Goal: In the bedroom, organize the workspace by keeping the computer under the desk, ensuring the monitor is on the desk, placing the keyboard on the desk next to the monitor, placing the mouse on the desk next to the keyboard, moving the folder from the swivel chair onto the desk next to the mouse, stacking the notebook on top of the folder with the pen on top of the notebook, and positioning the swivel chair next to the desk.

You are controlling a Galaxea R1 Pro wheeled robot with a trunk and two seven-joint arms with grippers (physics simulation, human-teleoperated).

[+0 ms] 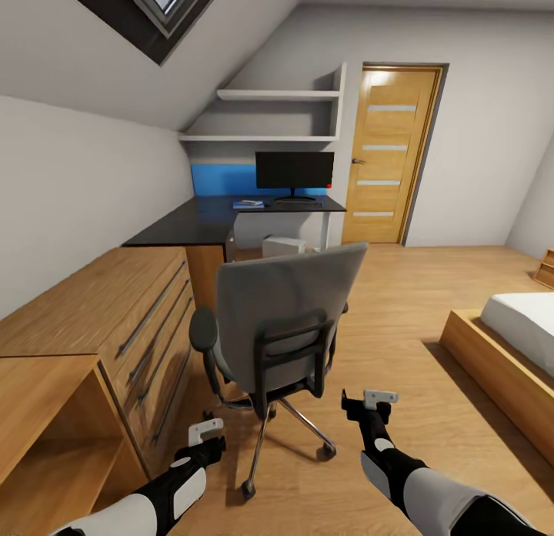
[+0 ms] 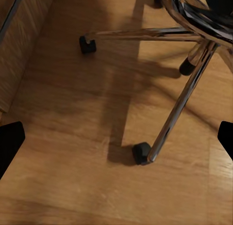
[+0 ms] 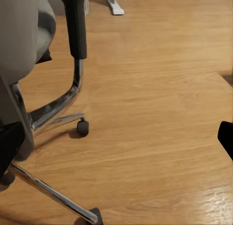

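The swivel chair (image 1: 288, 305) stands in front of me with its grey back turned my way, so its seat and the folder are hidden. Beyond it is the black-topped desk (image 1: 200, 224) with the monitor (image 1: 294, 169) upright on it. A small blue and white flat item (image 1: 248, 204) lies left of the monitor. A white box, the computer (image 1: 282, 246), sits under the desk. The keyboard, mouse and pen are too small to make out. My left gripper (image 1: 206, 436) is open above the floor by the chair's chrome base (image 2: 179, 104). My right gripper (image 1: 370, 403) is open beside the chair (image 3: 29, 50).
Low light-wood cabinets (image 1: 115, 328) line the left wall close to my left arm. A bed (image 1: 515, 343) on a wooden frame is at the right. A wooden door (image 1: 391, 155) is at the back, and wall shelves (image 1: 269, 116) hang above the desk. Wood floor (image 1: 400, 313) lies between chair and bed.
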